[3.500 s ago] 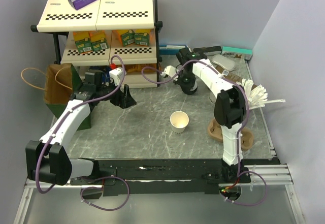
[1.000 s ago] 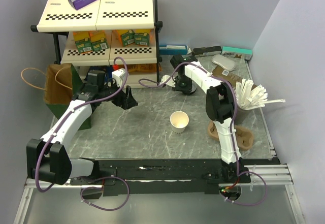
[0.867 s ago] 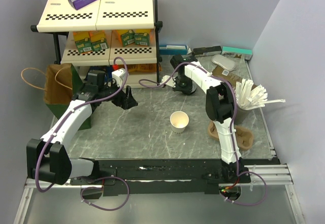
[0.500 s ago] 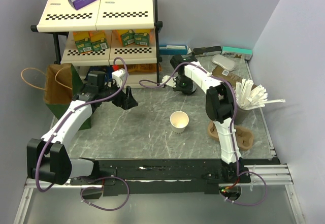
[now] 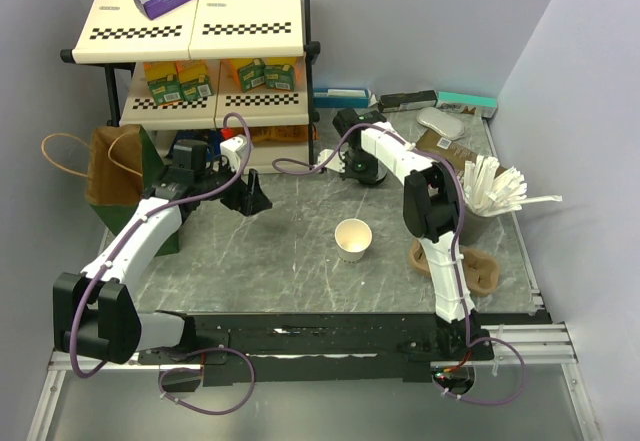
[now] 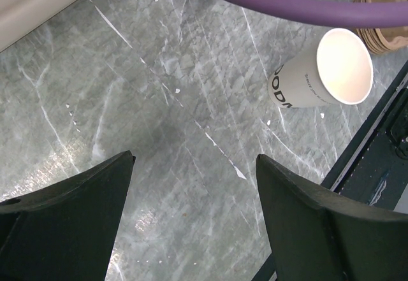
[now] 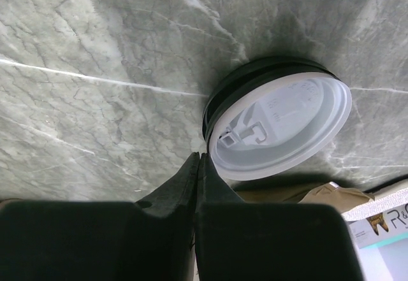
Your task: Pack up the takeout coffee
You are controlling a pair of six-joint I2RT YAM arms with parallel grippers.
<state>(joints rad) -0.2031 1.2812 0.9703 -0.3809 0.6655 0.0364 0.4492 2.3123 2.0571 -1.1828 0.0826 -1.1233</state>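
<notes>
One white paper cup [image 5: 352, 238] stands upright and empty on the marble table [image 5: 290, 261]. In the left wrist view it [image 6: 322, 71] is at the upper right, with dark print on its side. My left gripper [image 5: 248, 197] hovers open and empty to the cup's far left, and its jaws [image 6: 195, 158] stand wide over bare table. My right gripper [image 5: 362, 171] is at the back of the table by the shelf. Its fingers are pressed shut [image 7: 199, 157], with the tips right beside the rim of a white lid [image 7: 284, 128] that lies on a black stack.
A brown pulp tray [image 5: 472, 266] lies at the right front and also shows in the left wrist view [image 6: 386, 10]. A tumbler of white sticks [image 5: 492, 189] stands behind it. A shelf unit [image 5: 200, 71] fills the back left, with a paper bag [image 5: 105, 166] beside it. Boxes line the back edge.
My right gripper has moved down toward the back of the table, and it has barely shifted in the last second. The left arm and the cup have not moved.
</notes>
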